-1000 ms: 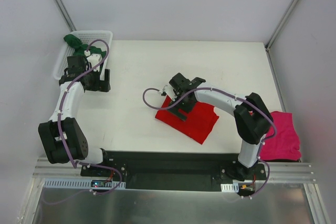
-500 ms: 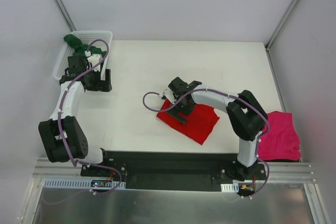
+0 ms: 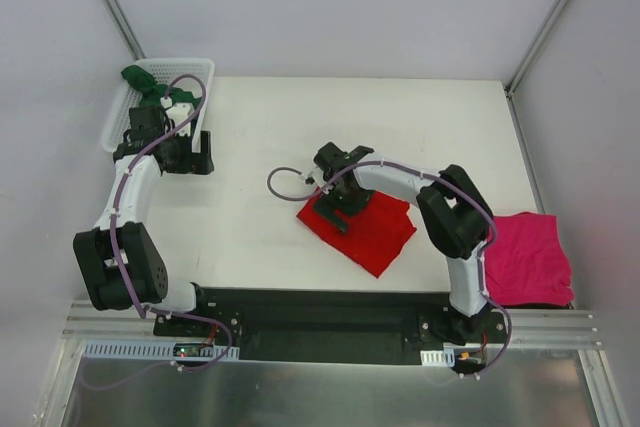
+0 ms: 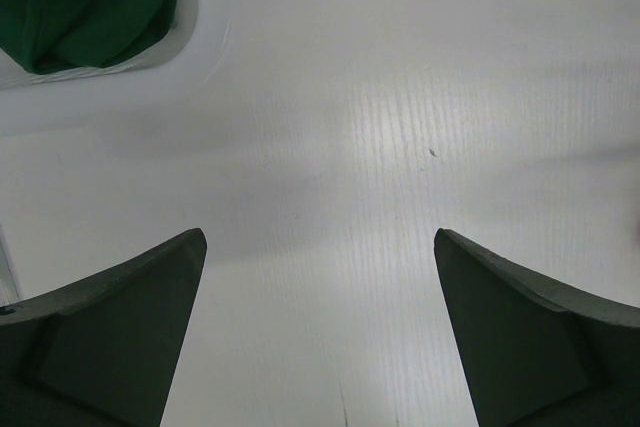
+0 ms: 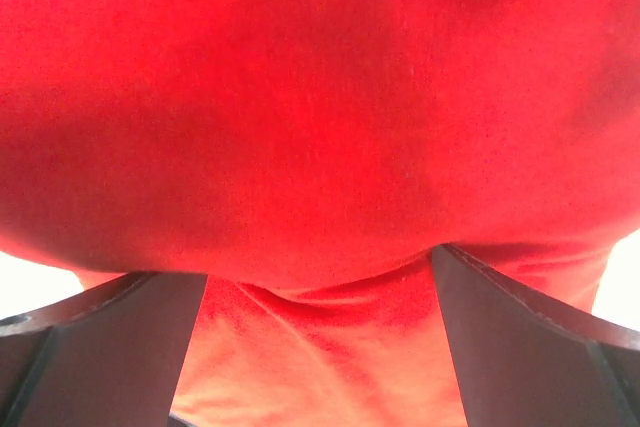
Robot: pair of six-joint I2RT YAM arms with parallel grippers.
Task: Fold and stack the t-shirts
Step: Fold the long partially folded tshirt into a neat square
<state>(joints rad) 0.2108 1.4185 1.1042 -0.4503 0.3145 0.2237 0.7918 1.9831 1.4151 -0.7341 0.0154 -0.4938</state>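
Observation:
The red t-shirt (image 3: 378, 233) lies folded in the middle of the table. My right gripper (image 3: 338, 209) is down on its upper-left corner. In the right wrist view red cloth (image 5: 320, 97) fills the frame, and the right gripper (image 5: 318, 267) stands open with a soft fold of that cloth between its wide-apart fingers. The magenta-pink t-shirt (image 3: 527, 259) lies folded at the near right edge. The dark green t-shirt (image 3: 143, 81) sits bunched in the white basket (image 3: 200, 68). Beside the basket my left gripper (image 3: 200, 163) is open over bare table, empty (image 4: 318, 235), with the green t-shirt (image 4: 90, 2) at top left.
The white mesh basket's rim (image 4: 207, 37) is just ahead and to the left of the left gripper. Grey walls with metal posts close in the table's back and sides. A black rail (image 3: 320, 309) carries both arm bases at the near edge.
The right arm has drawn in to the left, its elbow folding closer, and its gripper has lowered slightly onto the red shirt's corner. The left arm has not moved.

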